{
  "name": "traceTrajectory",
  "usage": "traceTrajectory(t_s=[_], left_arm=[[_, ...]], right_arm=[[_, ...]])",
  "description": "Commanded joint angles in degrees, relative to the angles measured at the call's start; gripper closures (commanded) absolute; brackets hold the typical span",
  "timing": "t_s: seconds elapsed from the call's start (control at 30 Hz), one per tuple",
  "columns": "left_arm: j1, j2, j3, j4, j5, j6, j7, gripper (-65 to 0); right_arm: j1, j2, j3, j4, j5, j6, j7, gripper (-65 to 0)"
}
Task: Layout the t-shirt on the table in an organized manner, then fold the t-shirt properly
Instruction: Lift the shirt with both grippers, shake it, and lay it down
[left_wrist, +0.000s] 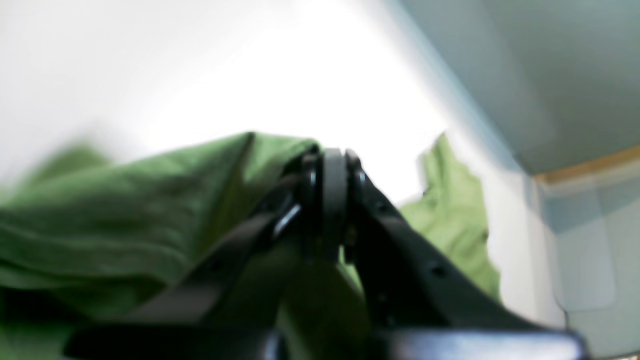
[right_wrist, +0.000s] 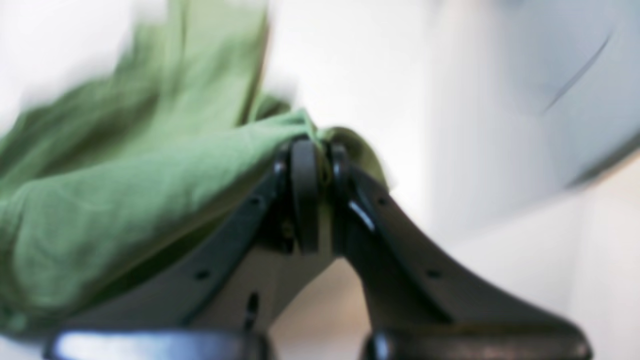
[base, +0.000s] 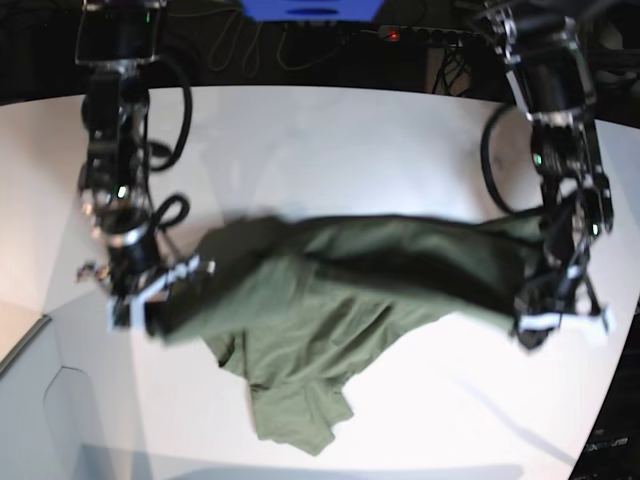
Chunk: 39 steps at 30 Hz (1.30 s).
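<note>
Your left gripper (left_wrist: 334, 200) and right gripper (right_wrist: 312, 192) each have jaws pinching the olive-green t-shirt (base: 340, 300), which spans mid-frame over the white table (base: 330, 140), lower part draped toward bottom centre.

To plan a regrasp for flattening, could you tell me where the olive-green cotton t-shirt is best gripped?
Grip the olive-green cotton t-shirt at the loose drooping corner nearest the camera, coming from the near table edge: that part lies flat and free, while both shut tools already pinch the stretched far ends.
</note>
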Motion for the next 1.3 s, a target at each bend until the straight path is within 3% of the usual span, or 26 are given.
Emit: traceTrajectory(t_s=[0.0, 0.23, 0.47, 0.7, 0.83, 0.97, 1.17, 1.27], left_arm=[[-4.34, -0.65, 0.87, 1.14, 0.63, -0.58, -1.68, 0.0], [-25.26, -1.36, 9.31, -1.58, 8.02, -0.58, -1.68, 0.0], [-46.01, -1.27, 13.09, -12.66, 8.28, -0.58, -1.68, 0.0], [-58.14, -0.92, 14.41, -14.50, 7.75, -0.58, -1.68, 0.0], [-57.35, -0.92, 14.41, -13.54, 7.66, -0.58, -1.68, 0.0], [-47.86, -1.44, 14.15, -8.09, 7.66, -0.58, -1.68, 0.0], [-27.28, -3.73, 10.54, 4.92, 7.58, -0.58, -1.68, 0.0], [-14.80, -3.73, 5.62, 12.40, 7.49, -0.58, -1.68, 0.0]], right_arm=[[3.45, -0.05, 0.34, 0.89, 0.40, 0.02, 2.04, 0.0], [24.11, 0.65, 1.31, -7.91, 0.40, 0.20, -0.16, 0.0], [43.98, 2.58, 1.31, -16.08, 0.67, 0.20, 1.51, 0.0], [53.12, 5.49, 1.49, -17.58, 0.67, 0.20, 3.01, 0.0], [51.01, 6.54, 1.58, -17.22, 0.67, 0.20, 3.09, 0.0], [42.92, 6.72, 5.27, -13.27, 0.67, 0.20, 5.47, 0.0], [26.75, 6.63, 6.94, -7.11, 0.67, 0.20, 11.01, 0.0], [16.55, 4.52, 6.94, -2.54, 0.67, 0.20, 13.82, 0.0]])
